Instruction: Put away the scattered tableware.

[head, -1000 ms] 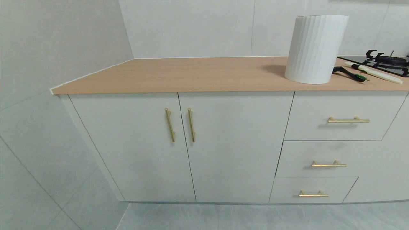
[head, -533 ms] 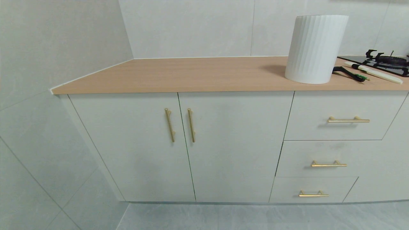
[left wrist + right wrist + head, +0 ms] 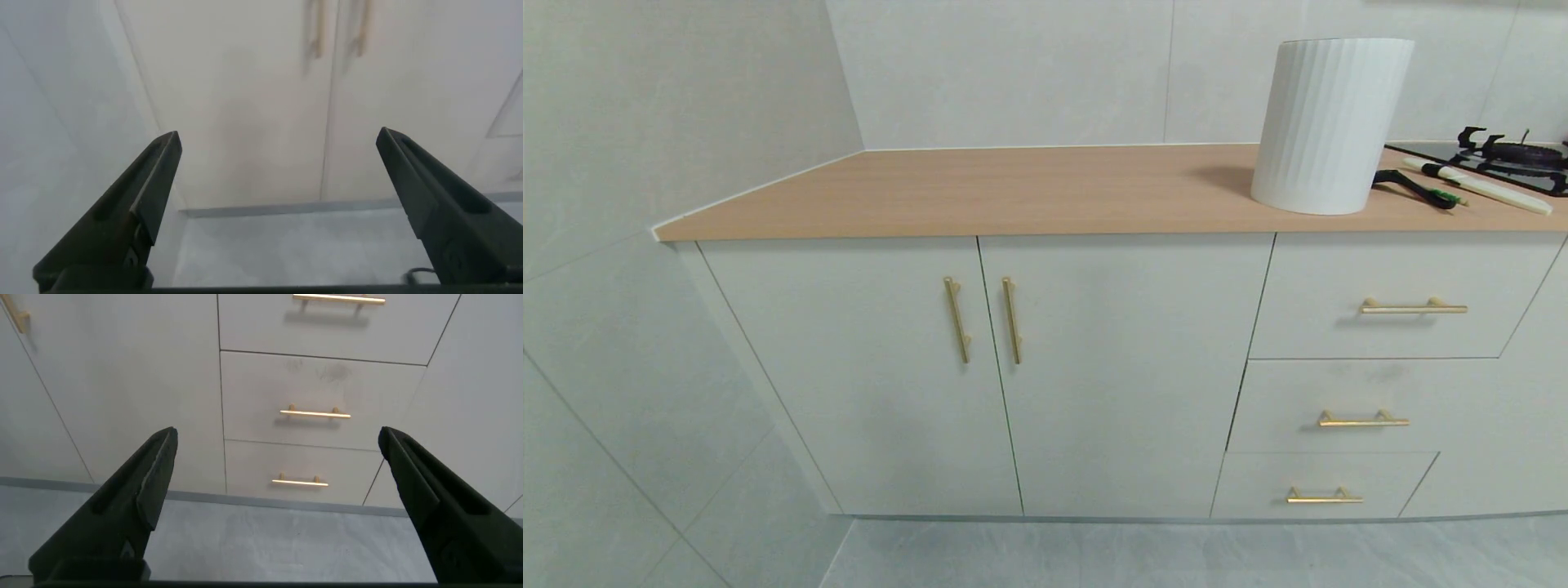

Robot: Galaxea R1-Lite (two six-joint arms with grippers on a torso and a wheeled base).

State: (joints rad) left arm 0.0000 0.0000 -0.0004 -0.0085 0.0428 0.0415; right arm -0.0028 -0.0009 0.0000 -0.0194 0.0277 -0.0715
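Note:
On the wooden countertop [image 3: 980,192], at its right end, lie a black-handled utensil [image 3: 1414,188] and a long white-bladed knife [image 3: 1478,184], just past a tall white ribbed container [image 3: 1327,126]. My left gripper [image 3: 278,143] hangs open low before the double cabinet doors [image 3: 327,90], nothing between its fingers. My right gripper [image 3: 278,445] is open too, held low facing the stack of drawers [image 3: 327,392] with gold handles.
A black gas hob [image 3: 1511,155] sits at the counter's far right. Below the top are two cabinet doors [image 3: 988,367] with vertical gold handles and three shut drawers [image 3: 1372,359]. A tiled wall [image 3: 621,245] closes the left side; grey floor [image 3: 1176,555] lies in front.

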